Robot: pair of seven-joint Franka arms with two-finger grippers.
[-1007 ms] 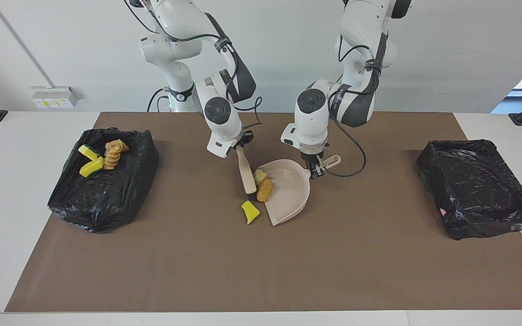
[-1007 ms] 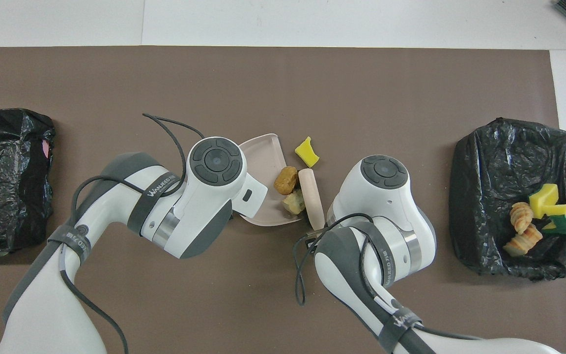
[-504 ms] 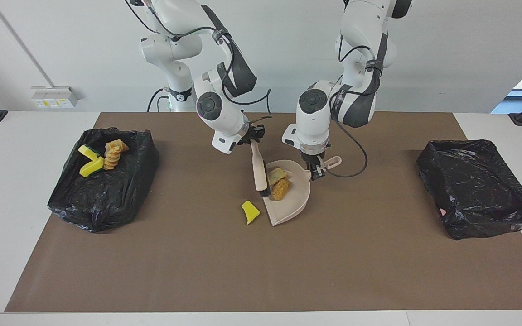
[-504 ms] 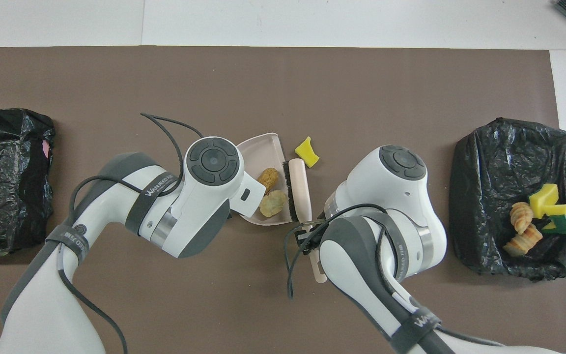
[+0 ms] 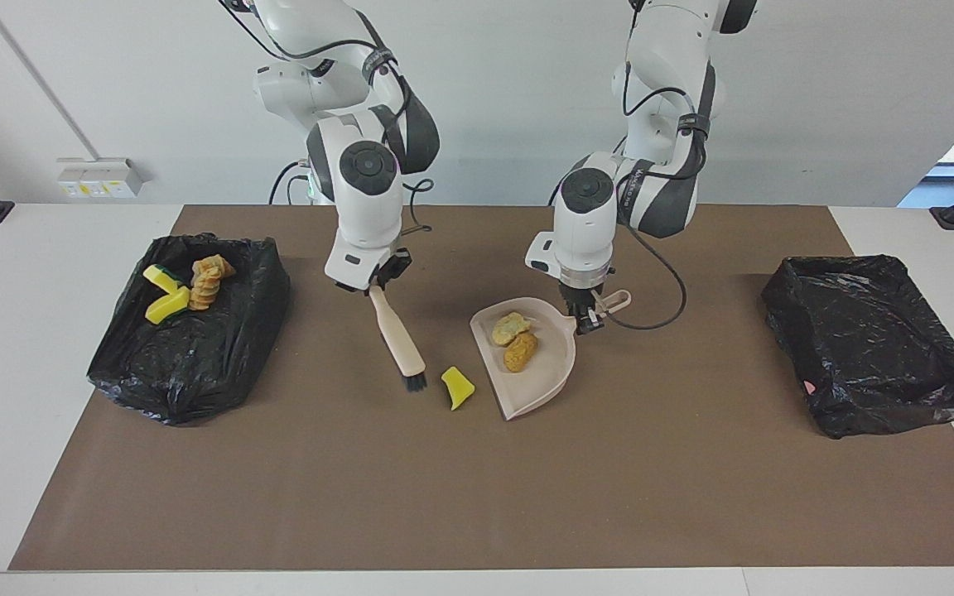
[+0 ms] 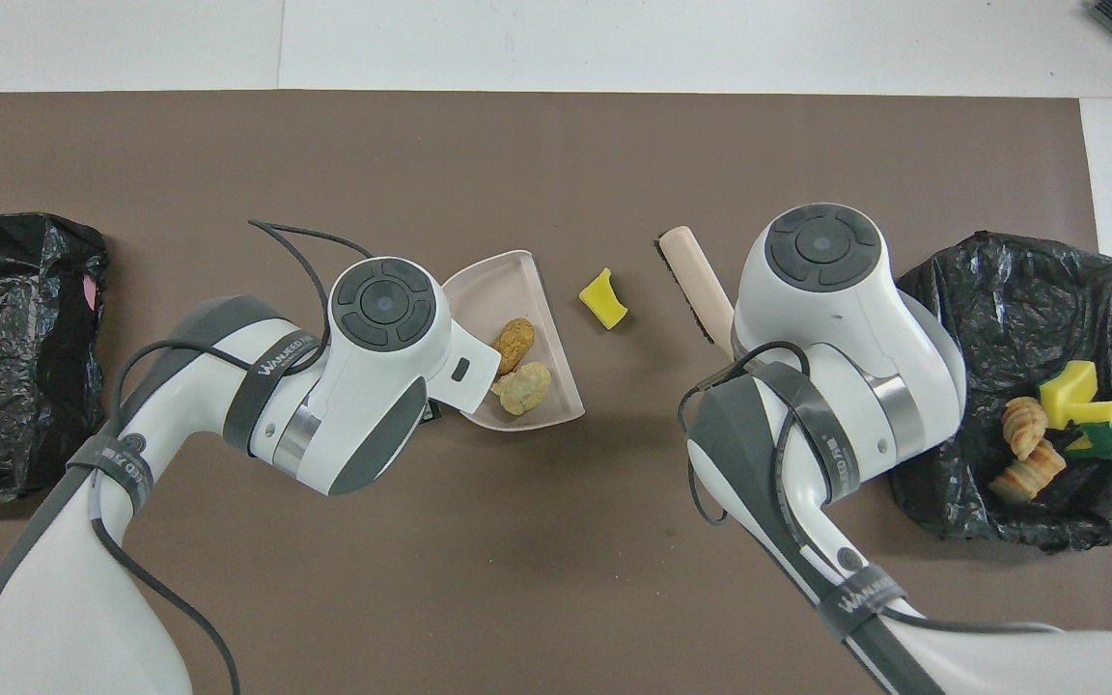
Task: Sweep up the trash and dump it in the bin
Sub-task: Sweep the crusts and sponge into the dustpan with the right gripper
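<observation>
My left gripper (image 5: 585,319) is shut on the handle of the beige dustpan (image 5: 542,377), which lies on the mat. Two pieces of trash, a pale lump (image 5: 508,328) and a brown lump (image 5: 520,351), sit in the pan. A yellow sponge scrap (image 5: 457,387) lies on the mat between the pan's lip and the brush bristles (image 5: 416,382). My right gripper (image 5: 375,285) is shut on the handle of the beige brush (image 5: 398,339), which slants down above the mat. From overhead, the pan (image 6: 493,290), scrap (image 6: 604,299) and brush (image 6: 696,280) show, but both grippers are hidden under their wrists.
A black-lined bin (image 5: 187,356) at the right arm's end holds yellow sponges (image 5: 166,305) and bread lumps (image 5: 208,281). A second black-lined bin (image 5: 874,339) stands at the left arm's end. The brown mat (image 5: 477,497) covers the table.
The right gripper swung the brush out of the dustpan and over to the scrap's right-arm side. The two lumps stayed in the pan, which shifted slightly.
</observation>
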